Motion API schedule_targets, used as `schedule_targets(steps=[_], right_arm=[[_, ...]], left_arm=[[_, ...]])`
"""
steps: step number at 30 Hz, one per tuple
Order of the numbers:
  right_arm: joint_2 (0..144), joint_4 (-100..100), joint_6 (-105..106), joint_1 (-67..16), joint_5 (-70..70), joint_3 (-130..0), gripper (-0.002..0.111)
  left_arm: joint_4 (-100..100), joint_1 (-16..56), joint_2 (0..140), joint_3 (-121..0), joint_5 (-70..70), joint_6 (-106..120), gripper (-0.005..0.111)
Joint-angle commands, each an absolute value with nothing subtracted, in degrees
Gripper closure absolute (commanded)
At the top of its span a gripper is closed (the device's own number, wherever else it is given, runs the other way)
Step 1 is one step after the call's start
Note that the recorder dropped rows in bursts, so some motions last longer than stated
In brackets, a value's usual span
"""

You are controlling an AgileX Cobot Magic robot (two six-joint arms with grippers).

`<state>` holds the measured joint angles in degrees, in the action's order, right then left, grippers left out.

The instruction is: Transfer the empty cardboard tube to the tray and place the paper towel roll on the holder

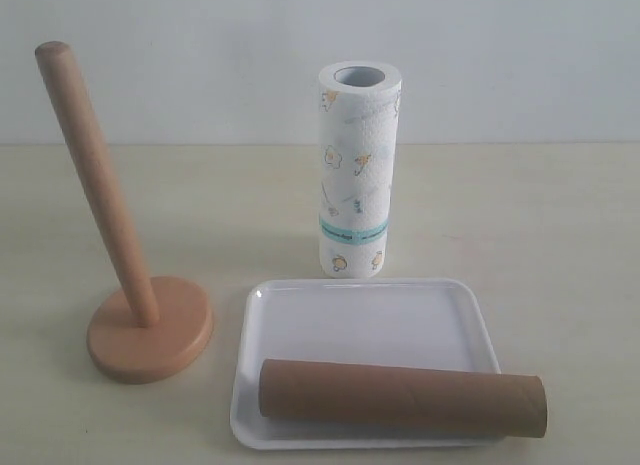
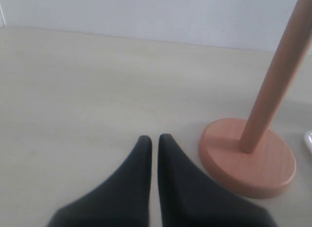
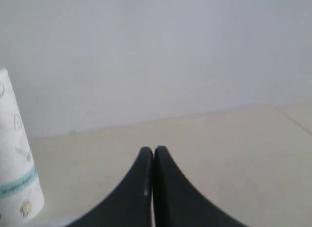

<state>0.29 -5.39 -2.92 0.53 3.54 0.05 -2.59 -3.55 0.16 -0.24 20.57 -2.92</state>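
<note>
**Left pincer (image 2: 154,139) and right pincer (image 3: 153,152) pressed together, nothing pinched**

The left pincer is held above the surface (image 2: 73,90), near the holder (image 2: 248,161). In the exterior view, the empty cardboard tube (image 1: 400,397) is laid across the tray (image 1: 370,305) at lower centre, its right end past the rim. The paper towel roll (image 1: 358,175) is stood upright at centre, just behind the tray. The holder is placed at lower left.

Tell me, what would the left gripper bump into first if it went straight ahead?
Probably nothing nearby: the left gripper points across bare table toward the far wall. The holder stands beside that line, not in it, though depth is unclear.
</note>
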Motion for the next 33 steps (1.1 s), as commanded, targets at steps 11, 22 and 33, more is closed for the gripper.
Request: schedule_targets(steps=[11, 22, 33], right_arm=[[0.00, -5.44, -3.06, 0.80, -35.08, 0.00, 0.108], [9.35, -6.97, -6.95, 0.80, -26.23, -23.78, 0.108], [41.20, -7.08, -5.95, 0.56, 16.29, -41.67, 0.108]], left_arm=[[-2.55, -3.35, 0.00, 0.00, 20.61, -3.38, 0.103], [-2.55, -3.35, 0.00, 0.00, 20.61, -3.38, 0.103], [-2.55, -3.35, 0.00, 0.00, 20.61, -3.38, 0.103]])
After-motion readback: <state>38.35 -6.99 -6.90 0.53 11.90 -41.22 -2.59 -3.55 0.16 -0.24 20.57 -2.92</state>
